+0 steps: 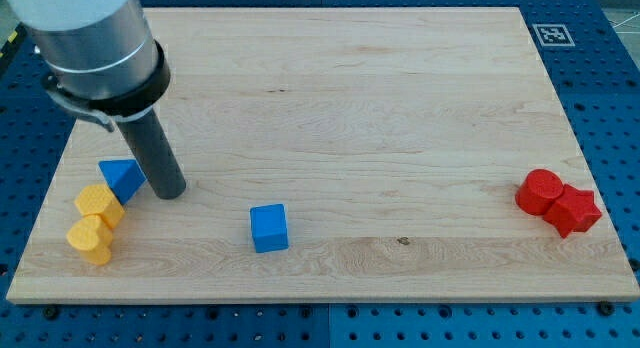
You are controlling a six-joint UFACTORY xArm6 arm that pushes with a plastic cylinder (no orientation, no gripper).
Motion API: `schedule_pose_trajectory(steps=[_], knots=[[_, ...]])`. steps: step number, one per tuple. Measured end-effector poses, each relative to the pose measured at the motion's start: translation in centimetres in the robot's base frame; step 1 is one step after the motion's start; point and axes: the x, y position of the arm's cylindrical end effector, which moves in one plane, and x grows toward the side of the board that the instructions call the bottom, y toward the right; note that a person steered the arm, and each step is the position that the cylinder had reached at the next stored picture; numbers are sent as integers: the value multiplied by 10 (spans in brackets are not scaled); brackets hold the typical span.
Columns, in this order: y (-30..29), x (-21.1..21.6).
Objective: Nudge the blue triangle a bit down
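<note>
The blue triangle (121, 177) lies near the left edge of the wooden board (380, 98). My tip (170, 193) rests on the board just right of the triangle, close to its right side; I cannot tell whether it touches. The dark rod rises from there up and to the left into the grey arm. Two yellow blocks sit just below and left of the triangle: one (98, 204) touching its lower left edge, the other (90, 239) below that.
A blue cube (268, 228) sits lower centre-left. Two red blocks stand together near the right edge, a round one (540, 191) and a star-like one (574, 210). A black-and-white marker tag (549, 34) lies at the board's top right corner.
</note>
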Motion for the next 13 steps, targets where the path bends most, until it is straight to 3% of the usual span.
schedule_pose_trajectory(steps=[2,13], knots=[[-1,-20],[-35,-20]])
